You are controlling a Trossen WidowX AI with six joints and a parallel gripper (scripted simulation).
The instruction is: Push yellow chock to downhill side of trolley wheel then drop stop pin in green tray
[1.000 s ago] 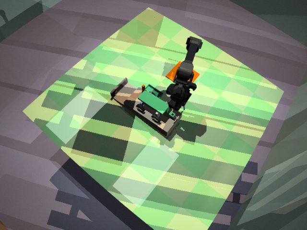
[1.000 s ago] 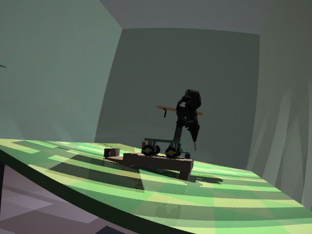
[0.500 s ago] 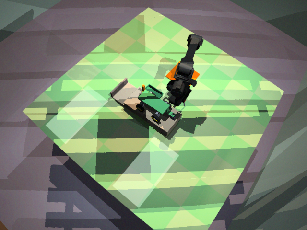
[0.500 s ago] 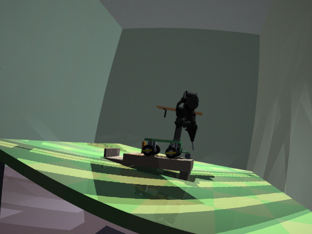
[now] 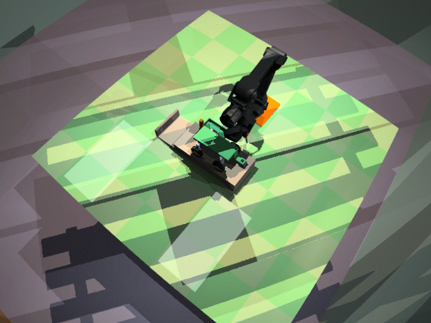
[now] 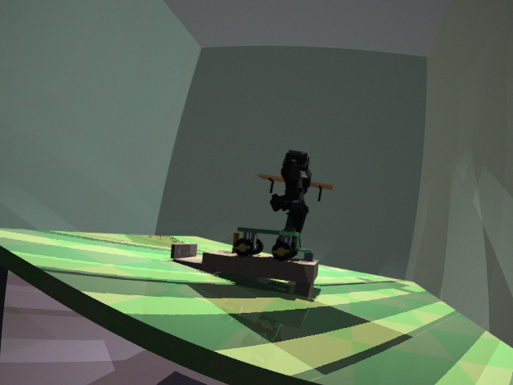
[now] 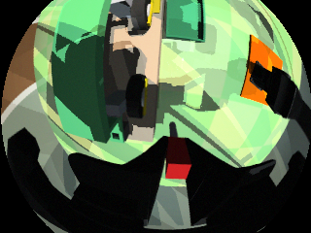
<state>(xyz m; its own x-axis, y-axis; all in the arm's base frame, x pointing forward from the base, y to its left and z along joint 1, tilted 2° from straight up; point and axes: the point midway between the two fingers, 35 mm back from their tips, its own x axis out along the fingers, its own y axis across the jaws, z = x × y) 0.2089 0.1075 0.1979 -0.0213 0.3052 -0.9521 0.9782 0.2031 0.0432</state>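
Pin carriage in hand: gripper (image 5: 246, 136) (image 6: 300, 230) (image 7: 174, 142) clamped on red-headed stop pin (image 5: 247, 134) (image 6: 300, 231) (image 7: 178, 170), clear of trolley (image 5: 217, 145) (image 6: 264, 231) (image 7: 80, 83). Next: carry over green tray (image 5: 216, 124) (image 7: 182, 28), release, withdraw.

Mid-frame from above, the ramp (image 5: 240, 175) (image 6: 256, 265) looks like matt wood — the trolley (image 5: 212, 140) (image 6: 267, 231) (image 7: 80, 83), smooth green plastic.

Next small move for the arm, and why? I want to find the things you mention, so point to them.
I'd carry the stop pin (image 5: 247, 134) (image 6: 300, 231) (image 7: 178, 170) along the ramp's side toward the green tray (image 7: 184, 21), keeping clear of the trolley (image 5: 217, 144) (image 6: 267, 231) (image 7: 78, 83). The gripper (image 5: 247, 133) (image 6: 300, 228) (image 7: 174, 142) is closed on the red head, the pin is out, and the wrist view shows the tray still ahead, so releasing now would likely miss.
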